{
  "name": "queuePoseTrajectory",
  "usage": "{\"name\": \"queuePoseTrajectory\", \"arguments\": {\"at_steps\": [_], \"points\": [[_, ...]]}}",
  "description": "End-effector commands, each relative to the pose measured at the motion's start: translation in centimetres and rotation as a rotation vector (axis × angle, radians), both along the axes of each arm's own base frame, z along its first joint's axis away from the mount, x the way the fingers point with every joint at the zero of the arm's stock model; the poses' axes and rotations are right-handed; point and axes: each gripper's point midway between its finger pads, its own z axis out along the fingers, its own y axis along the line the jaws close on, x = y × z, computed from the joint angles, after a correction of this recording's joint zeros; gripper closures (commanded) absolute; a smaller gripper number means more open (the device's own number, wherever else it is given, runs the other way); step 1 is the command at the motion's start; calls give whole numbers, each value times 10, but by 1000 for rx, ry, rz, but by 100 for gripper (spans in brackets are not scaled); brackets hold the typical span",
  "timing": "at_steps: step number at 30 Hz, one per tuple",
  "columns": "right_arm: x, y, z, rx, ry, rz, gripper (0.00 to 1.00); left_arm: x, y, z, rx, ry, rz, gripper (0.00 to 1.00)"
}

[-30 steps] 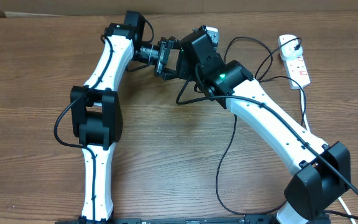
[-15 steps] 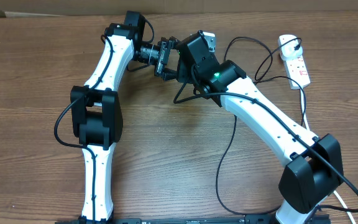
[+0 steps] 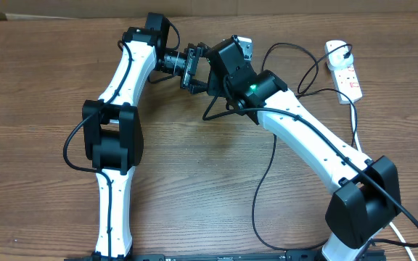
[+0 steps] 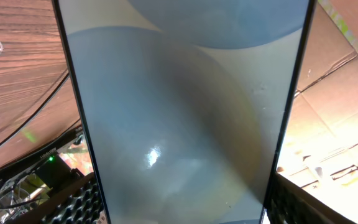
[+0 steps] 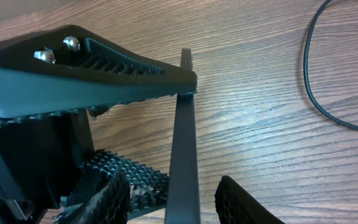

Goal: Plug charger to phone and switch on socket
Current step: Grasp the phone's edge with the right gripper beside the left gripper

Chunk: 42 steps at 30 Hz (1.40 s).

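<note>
Right arm's swung a bit closer to the left one since a second back, and its gripper's narrowed some. Phone (image 4: 185, 112) is up off the table (image 3: 42, 87) at the far middle, clamped in the left gripper (image 4: 185, 210). The right gripper (image 5: 178, 200) straddles its thin edge, jaws apart, not pinching yet. I'd square those pads on the flat faces before closing and leave the port end clear. Charger (image 5: 307, 68) lies looped over toward the socket (image 3: 345, 72); can't see its tip anywhere.
</note>
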Motion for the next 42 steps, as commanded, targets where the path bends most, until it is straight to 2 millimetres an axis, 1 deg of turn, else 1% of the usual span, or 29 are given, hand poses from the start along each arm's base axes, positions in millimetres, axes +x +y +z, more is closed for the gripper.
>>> {"name": "queuePoseTrajectory", "arguments": {"at_steps": [1,13,33,42], "points": [[5,0,9,6,-25,-9,57,2,-3,11,-37,-15,-7,25],[6,-3,10,-7,-35,-22,58,2,-3,11,-39,-27,-10,25],[7,-1,11,7,-37,-26,69,2,-3,10,-38,-64,-18,25],[7,-1,11,12,-35,-33,72,1,-4,10,-39,-71,-22,25]]}}
